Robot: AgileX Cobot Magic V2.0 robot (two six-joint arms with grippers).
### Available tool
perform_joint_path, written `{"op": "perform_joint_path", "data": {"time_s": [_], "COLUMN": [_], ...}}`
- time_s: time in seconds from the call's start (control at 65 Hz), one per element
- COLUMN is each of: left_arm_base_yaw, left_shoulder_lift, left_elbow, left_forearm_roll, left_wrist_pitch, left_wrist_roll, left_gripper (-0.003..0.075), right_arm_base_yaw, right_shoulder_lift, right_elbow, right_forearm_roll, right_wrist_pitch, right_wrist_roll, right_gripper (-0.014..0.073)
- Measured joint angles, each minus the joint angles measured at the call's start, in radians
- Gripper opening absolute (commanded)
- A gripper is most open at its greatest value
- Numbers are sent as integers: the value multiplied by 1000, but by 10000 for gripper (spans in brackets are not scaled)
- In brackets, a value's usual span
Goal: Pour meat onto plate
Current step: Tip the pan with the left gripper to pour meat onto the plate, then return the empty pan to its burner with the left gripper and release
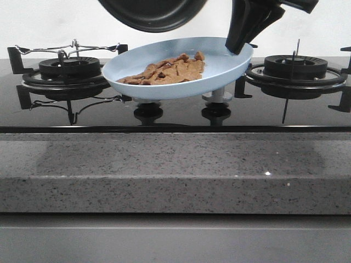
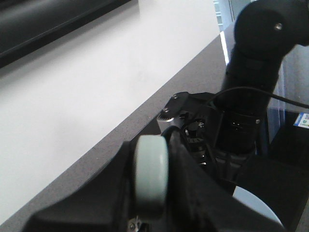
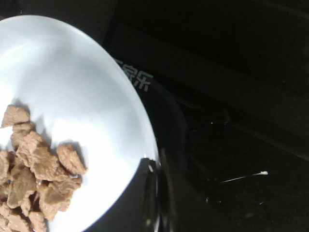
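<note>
The light-blue plate (image 1: 219,70) is held tilted above the stove, its left side lower. The meat (image 1: 164,72) lies on it as a heap of orange-brown strips, left of its centre. My right gripper (image 1: 239,48) is shut on the plate's right rim; the right wrist view shows the plate (image 3: 72,87), the meat (image 3: 34,183) and the gripper (image 3: 155,166) pinching the rim. The black frying pan (image 1: 151,12) hangs above the plate at the top of the front view. My left gripper (image 2: 152,181) is shut on the pan's pale handle (image 2: 151,174).
The black glass stove top (image 1: 175,112) has a left burner (image 1: 68,68) with a wire rack, a right burner (image 1: 296,68) and two knobs (image 1: 148,112) under the plate. A grey stone counter edge (image 1: 175,170) runs along the front.
</note>
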State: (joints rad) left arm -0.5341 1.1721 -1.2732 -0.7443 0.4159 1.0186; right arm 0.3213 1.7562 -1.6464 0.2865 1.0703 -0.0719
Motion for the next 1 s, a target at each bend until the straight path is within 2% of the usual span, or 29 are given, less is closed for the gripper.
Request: {"op": "perform_joint_path", "data": {"time_s": [0.138,0.277,0.492,0.6,0.754,1.0], "left_arm_base_yaw": [126,314,659,785,888,897], "left_shoulder_lift": [-39,-35,98,194,341,521], "left_elbow": [16,38,51,51,51,51], "left_forearm_roll": [-187,-433,-831,-958,-996,-996], "left_wrist_pitch": [0,42,332,432,455,489], "left_wrist_roll": [-8,-10,-20,-79,-170,-205], "left_gripper": [-20,-20,-20,-20,-20,-20], "right_arm_base_yaw": [0,0,0,0,0,0], "right_shoulder_lift": [0,0,0,0,0,0], "right_elbow": [0,0,0,0,0,0], "right_forearm_roll": [0,0,0,0,0,0], "right_wrist_pitch": [0,0,0,0,0,0], "right_wrist_roll": [0,0,0,0,0,0], "right_gripper": [-69,-69,-69,-69,-69,-69]}}
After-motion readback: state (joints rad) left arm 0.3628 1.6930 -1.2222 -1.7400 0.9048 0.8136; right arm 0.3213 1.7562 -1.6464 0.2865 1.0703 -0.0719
